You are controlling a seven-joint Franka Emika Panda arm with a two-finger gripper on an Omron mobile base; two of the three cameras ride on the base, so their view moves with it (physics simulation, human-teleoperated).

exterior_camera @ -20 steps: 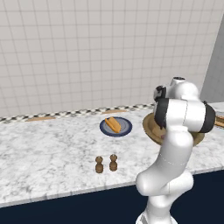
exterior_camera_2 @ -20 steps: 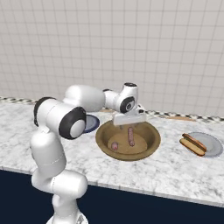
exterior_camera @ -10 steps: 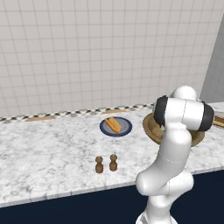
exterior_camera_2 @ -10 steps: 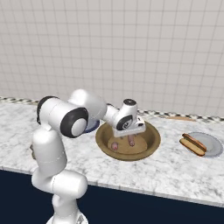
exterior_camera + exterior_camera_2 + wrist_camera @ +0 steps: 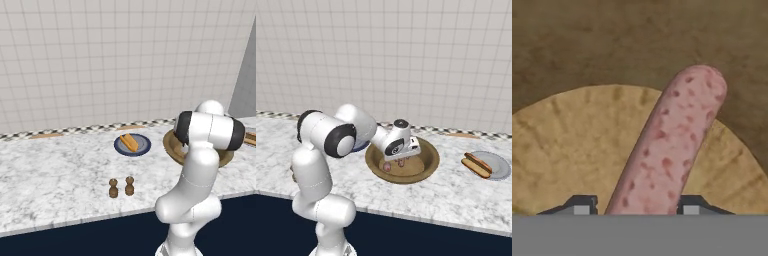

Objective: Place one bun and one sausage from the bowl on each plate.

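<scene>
Sausage (image 5: 667, 150) lies on the floor of the wooden bowl (image 5: 427, 156), its length running aslant, up and to the right from our gripper (image 5: 639, 206); the two fingertips (image 5: 582, 204) flank its near end, half-closed, firm hold not confirmed

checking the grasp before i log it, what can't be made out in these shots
- Hand view: the sausage runs off the bottom between the end effector fingertips; contact can't be judged.
- Right base view: the hand covers part of the bowl, hiding the grasp.
- Left base view: the arm blocks most of the bowl.
</scene>
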